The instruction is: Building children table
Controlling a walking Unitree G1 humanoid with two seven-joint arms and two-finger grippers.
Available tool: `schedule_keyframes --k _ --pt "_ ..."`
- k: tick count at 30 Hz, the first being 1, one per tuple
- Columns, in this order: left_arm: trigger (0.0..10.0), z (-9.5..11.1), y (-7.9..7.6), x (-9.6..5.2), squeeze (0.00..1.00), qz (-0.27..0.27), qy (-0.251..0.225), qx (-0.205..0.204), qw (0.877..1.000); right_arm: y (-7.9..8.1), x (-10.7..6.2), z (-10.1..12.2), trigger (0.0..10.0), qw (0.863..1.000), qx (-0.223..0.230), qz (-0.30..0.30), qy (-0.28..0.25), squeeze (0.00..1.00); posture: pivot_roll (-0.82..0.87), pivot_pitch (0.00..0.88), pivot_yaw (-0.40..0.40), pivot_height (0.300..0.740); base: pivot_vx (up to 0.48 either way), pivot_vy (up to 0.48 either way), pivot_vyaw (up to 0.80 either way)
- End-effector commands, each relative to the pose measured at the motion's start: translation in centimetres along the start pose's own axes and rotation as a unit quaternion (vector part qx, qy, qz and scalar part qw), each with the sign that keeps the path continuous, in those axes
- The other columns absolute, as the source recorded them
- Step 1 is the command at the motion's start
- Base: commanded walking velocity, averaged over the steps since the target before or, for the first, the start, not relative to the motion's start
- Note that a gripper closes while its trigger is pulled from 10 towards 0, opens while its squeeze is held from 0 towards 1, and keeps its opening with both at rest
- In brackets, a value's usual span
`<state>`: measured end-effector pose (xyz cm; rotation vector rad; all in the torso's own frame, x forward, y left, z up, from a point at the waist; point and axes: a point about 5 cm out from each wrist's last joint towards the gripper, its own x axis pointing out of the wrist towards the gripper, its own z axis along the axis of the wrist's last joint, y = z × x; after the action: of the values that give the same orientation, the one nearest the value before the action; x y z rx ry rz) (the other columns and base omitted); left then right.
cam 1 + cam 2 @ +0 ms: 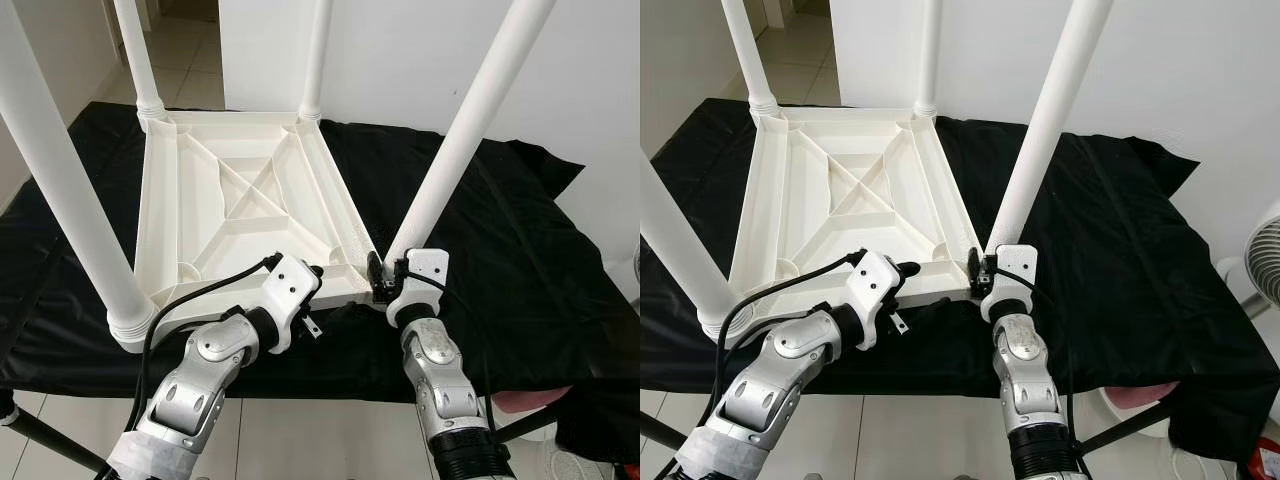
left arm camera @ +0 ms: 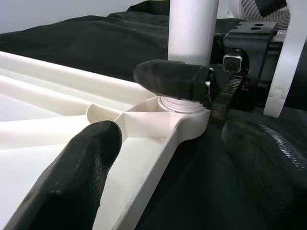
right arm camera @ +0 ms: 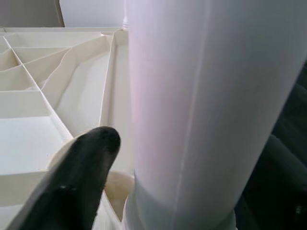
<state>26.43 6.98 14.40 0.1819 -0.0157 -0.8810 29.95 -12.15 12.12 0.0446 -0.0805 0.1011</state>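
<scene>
Four smooth white plastic legs stand up from our upturned ribbed white tabletop (image 1: 240, 200) on the black cloth (image 1: 520, 250); light, stiff, slippery. Our right gripper (image 1: 385, 280) is open around the near-right leg (image 1: 450, 150) low, left gripper (image 2: 192, 143) open astride that corner

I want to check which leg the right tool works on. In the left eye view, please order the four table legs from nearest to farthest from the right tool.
1. Near right leg: the right tool is at its base.
2. Near left leg: at the tabletop's front left corner.
3. Far right leg: at the back corner.
4. Far left leg: at the diagonally opposite corner.

Legs 2 and 3 are close to call.
</scene>
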Motion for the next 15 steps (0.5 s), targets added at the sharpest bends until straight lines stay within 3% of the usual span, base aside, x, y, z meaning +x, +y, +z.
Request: schedule_keyframes --k 1,4,6,8,9,10,11,12,13,14,15 --pt "10.0 0.0 -0.2 0.2 0.0 -0.002 0.0 0.002 1.0 -0.3 0.1 0.2 10.0 1.0 0.007 0.019 0.001 1.0 -0.01 0.0 -0.094 0.74 0.0 0.0 0.0" --pt "10.0 0.0 -0.2 0.2 0.0 -0.002 0.0 0.001 1.0 -0.3 0.1 0.2 10.0 1.0 0.014 0.027 0.005 1.0 -0.01 0.0 -0.092 0.74 0.0 0.0 0.0" --pt "10.0 0.0 -0.2 0.2 0.0 -0.003 0.0 0.001 1.0 -0.8 0.5 0.4 10.0 0.997 0.0 0.077 0.003 1.0 -0.01 0.0 -0.089 0.74 0.0 0.0 0.0" --pt "10.0 0.0 -0.2 0.2 0.0 -0.003 0.0 0.001 1.0 -0.8 0.5 0.4 10.0 0.997 0.0 0.077 0.003 1.0 -0.01 0.0 -0.089 0.74 0.0 0.0 0.0" --pt "10.0 0.0 -0.2 0.1 0.0 -0.004 0.0 0.002 1.0 -1.0 0.6 0.4 10.0 0.993 -0.003 0.116 0.009 1.0 -0.01 0.0 -0.085 0.74 0.0 0.0 0.0" --pt "10.0 0.0 -0.2 0.1 0.0 -0.004 0.0 0.002 1.0 -1.0 0.6 0.4 10.0 0.993 -0.003 0.116 0.009 1.0 -0.01 0.0 -0.085 0.74 0.0 0.0 0.0" --pt "10.0 0.1 -0.3 0.1 0.0 -0.004 0.0 0.002 1.0 -1.4 0.7 0.4 10.0 0.988 -0.013 0.151 0.014 0.06 -0.02 0.0 -0.083 0.74 0.0 0.0 0.0" --pt "10.0 0.1 -0.3 0.1 0.0 -0.004 0.0 0.002 1.0 -1.4 0.7 0.4 10.0 0.988 -0.013 0.151 0.014 0.06 -0.02 0.0 -0.083 0.74 0.0 0.0 0.0" --pt "10.0 0.1 -0.3 0.1 0.0 -0.006 0.0 0.002 1.0 -1.8 0.8 0.4 10.0 0.981 -0.03 0.192 0.019 0.0 -0.02 0.0 -0.079 0.74 0.0 0.0 0.0" --pt "10.0 0.1 -0.3 0.0 0.0 -0.007 0.0 0.002 1.0 -2.2 0.9 0.4 10.0 0.971 -0.042 0.234 0.026 0.0 -0.02 0.0 -0.075 0.74 0.0 0.0 0.0" --pt "10.0 0.1 -0.3 0.0 0.0 -0.007 0.0 0.002 1.0 -2.2 0.9 0.4 10.0 0.971 -0.042 0.234 0.026 0.0 -0.02 0.0 -0.075 0.74 0.0 0.0 0.0"
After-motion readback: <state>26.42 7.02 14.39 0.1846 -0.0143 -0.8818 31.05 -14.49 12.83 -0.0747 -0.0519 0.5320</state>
